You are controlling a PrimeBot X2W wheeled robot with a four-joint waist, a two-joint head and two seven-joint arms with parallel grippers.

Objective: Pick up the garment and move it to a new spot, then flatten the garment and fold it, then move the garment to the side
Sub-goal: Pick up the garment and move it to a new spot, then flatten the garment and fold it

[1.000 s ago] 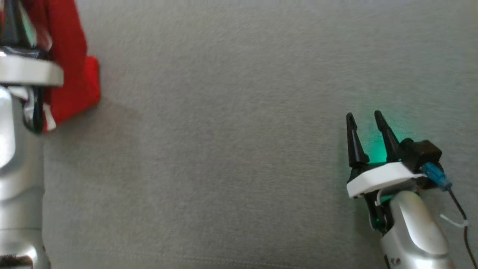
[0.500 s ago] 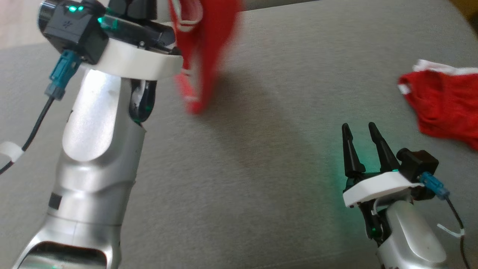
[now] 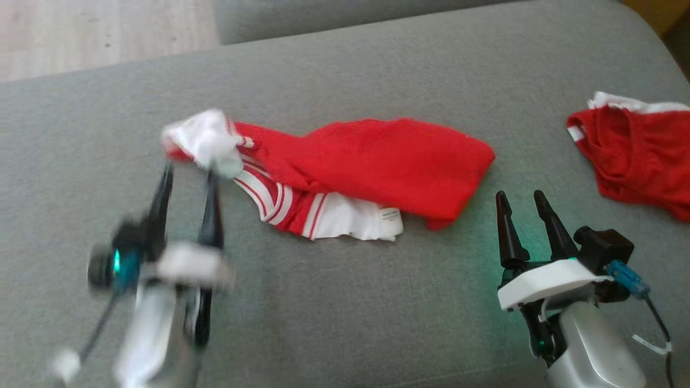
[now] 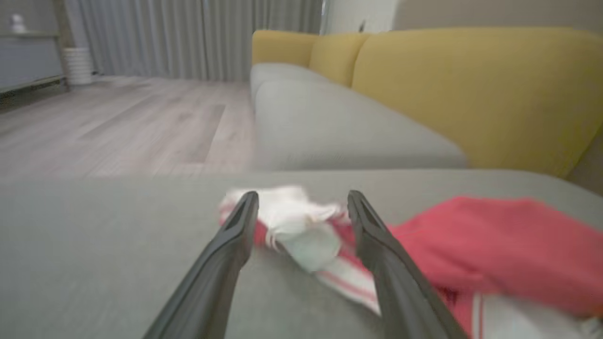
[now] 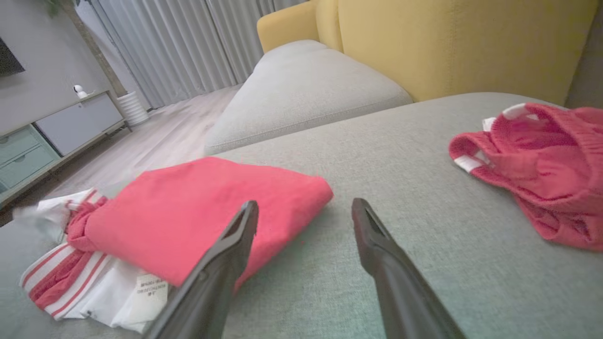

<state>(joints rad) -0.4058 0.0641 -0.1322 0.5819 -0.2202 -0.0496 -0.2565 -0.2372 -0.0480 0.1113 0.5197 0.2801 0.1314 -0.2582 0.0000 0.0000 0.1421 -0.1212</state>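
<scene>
Apparently done with the move: finds the red garment (image 3: 377, 161) crumpled on the grey cushion (image 3: 345, 312), just beyond the left gripper (image 3: 188, 172), fingers spread and empty, ahead-left of the right gripper (image 3: 520, 200), likewise spread. Leaves flattening, folding, setting aside. Bears a white tag (image 3: 389, 216), print too small to read.

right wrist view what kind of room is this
Probably a home living room: a yellow-backed sofa with grey seat cushions, long grey curtains, and a low cabinet on a wood floor.
</scene>
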